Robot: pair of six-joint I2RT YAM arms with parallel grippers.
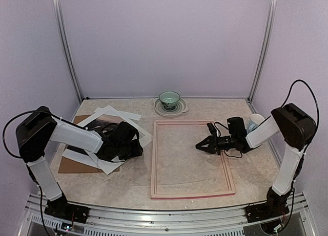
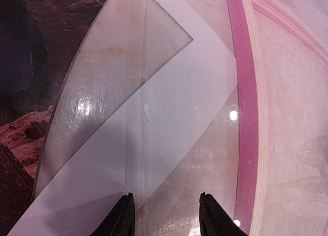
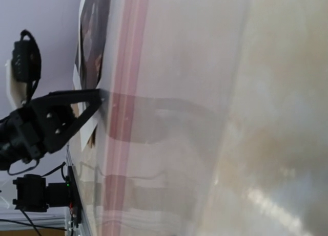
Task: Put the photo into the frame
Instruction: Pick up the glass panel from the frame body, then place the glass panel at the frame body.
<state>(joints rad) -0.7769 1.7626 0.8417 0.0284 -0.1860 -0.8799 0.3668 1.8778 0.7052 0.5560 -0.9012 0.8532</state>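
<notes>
Pink frame (image 1: 192, 195) lies empty; photo (image 2: 20, 67) waits by the table's (image 1: 133, 185) left edge beneath the left gripper (image 2: 165, 197), fingers spread; right gripper's (image 1: 201, 144) nearly shut.

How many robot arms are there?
2. The left arm reaches over the papers on the left; the right arm reaches over the frame on the right. None seems hidden.

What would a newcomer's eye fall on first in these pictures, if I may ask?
The pink frame lies flat in the middle of the table. To its left, the dark photo sits in a pile with the white mat, under the bent left arm. A green bowl stands by the back wall.
</notes>
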